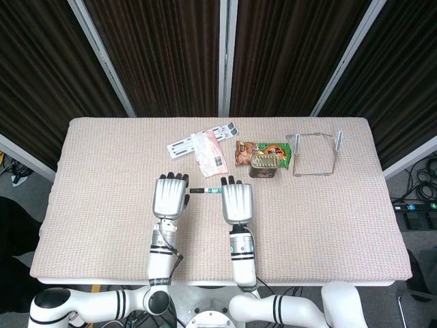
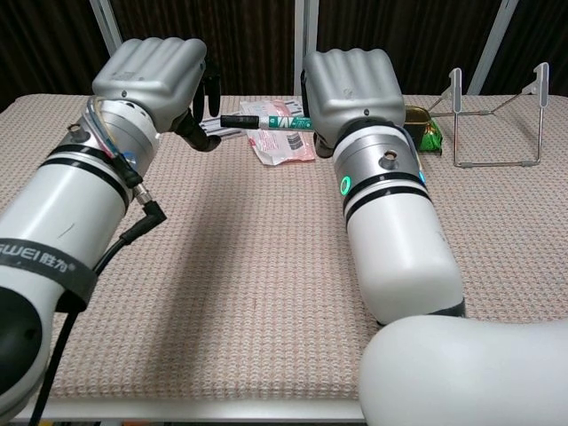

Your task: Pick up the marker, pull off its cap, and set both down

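The marker (image 1: pixel 205 190) (image 2: pixel 266 120) is held level above the mat, with its black cap end (image 2: pixel 238 118) pointing toward my left hand and its green-and-white barrel running into my right hand. My right hand (image 1: pixel 235 199) (image 2: pixel 351 75) grips the barrel, fingers curled over it. My left hand (image 1: pixel 170 195) (image 2: pixel 155 75) hovers just left of the cap end. Its thumb (image 2: pixel 201 135) sits below and its fingers above, apart from each other. In the chest view a small gap shows between the cap tip and this hand. The cap is on the marker.
Behind the hands lie a pink-and-white packet (image 1: pixel 210 156), white paper strips (image 1: pixel 184 144), a snack bag (image 1: pixel 263 152) with a tin can (image 1: pixel 265 165) in front of it, and a wire rack (image 1: pixel 315 154) at the back right. The table is covered by a beige woven mat (image 1: pixel 102 205).
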Motion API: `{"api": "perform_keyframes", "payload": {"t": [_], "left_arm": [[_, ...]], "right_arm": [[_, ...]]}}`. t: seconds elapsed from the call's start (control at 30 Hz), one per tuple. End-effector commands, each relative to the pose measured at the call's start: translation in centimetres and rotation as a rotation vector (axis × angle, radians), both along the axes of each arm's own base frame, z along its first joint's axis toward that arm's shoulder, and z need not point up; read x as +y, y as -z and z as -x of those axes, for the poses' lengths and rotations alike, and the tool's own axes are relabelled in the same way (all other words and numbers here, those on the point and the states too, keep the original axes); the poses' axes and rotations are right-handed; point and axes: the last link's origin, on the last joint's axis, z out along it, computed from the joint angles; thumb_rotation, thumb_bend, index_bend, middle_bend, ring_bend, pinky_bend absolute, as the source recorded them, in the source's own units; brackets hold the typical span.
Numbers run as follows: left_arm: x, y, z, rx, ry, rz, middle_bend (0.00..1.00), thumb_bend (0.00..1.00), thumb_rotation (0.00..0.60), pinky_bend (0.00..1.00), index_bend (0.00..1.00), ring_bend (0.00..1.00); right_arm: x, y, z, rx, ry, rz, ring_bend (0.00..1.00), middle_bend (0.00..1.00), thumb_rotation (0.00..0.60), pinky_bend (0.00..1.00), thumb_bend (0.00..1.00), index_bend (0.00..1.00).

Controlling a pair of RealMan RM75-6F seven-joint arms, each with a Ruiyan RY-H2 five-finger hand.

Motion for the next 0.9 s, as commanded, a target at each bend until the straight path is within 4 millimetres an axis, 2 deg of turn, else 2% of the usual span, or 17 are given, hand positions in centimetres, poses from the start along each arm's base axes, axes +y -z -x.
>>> {"api": "perform_keyframes", "payload": {"t": [0.03, 0.57, 0.9], "left_arm": [[0.0, 0.1, -0.1, -0.002, 0.002, 0.002, 0.56, 0.24, 0.600, 0.57, 0.55, 0.48], [0.2, 0.3, -0.7, -0.009, 0.011, 0.007, 0.56, 0.25, 0.600, 0.57, 0.55, 0.48], [0.3, 0.5, -0.5, -0.009, 0.003, 0.016, 0.60, 0.30, 0.600, 0.59, 0.59, 0.51]], "right_arm": [[0.0, 0.1, -0.1, 0.000, 0.000, -0.001, 0.65, 0.63, 0.600, 0.81, 0.35, 0.69], [0.0, 0.9, -0.6, 0.005, -0.004, -0.020, 0.65, 0.63, 0.600, 0.81, 0.35, 0.69], [-0.2, 1.2, -0.5, 0.015, 0.005, -0.023, 0.64, 0.63, 0.600, 0.81, 0.35, 0.69]]}}
